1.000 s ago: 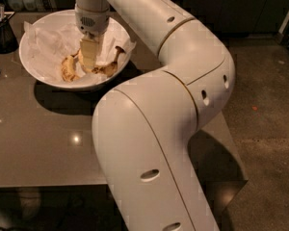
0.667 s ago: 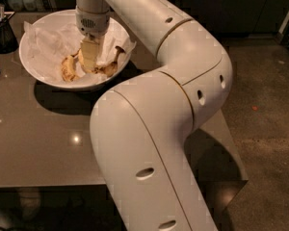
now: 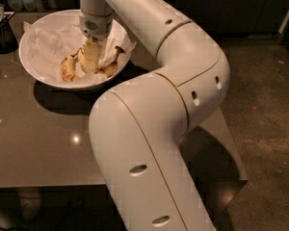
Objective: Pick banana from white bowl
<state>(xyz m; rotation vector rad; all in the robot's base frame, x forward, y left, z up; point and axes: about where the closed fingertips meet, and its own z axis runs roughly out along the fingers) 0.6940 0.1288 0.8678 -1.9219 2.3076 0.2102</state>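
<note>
Banana (image 3: pixel 110 68) in the white bowl (image 3: pixel 31 61), lying on crumpled paper (image 3: pixel 50 40), and only its right-hand part shows: a brown-spotted curve with a dark stem end pointing up toward the bowl's far-right rim. The rest of it is hidden behind the gripper (image 3: pixel 90 64), which hangs straight down inside the bowl, right at the fruit. The jaws are not grasping the banana, but whether they are clenched or released, I cannot tell; the pale tip blends into the yellow peel beneath it. Just left of the gripper lies a shorter banana (image 3: pixel 67 71), also spotted, with its near end against the bowl wall.

The bowl stands at the far-left corner of the surface (image 3: pixel 48 143), throwing a dark shadow toward the near edge. The robot arm (image 3: pixel 183 81) fills the middle of the view, sweeping from the bottom edge up and back over the bowl, and it covers part of the bowl's far rim and much of the surface's right side. At the left edge a dark container (image 3: pixel 1 32) is cut off, too dim to make out.
</note>
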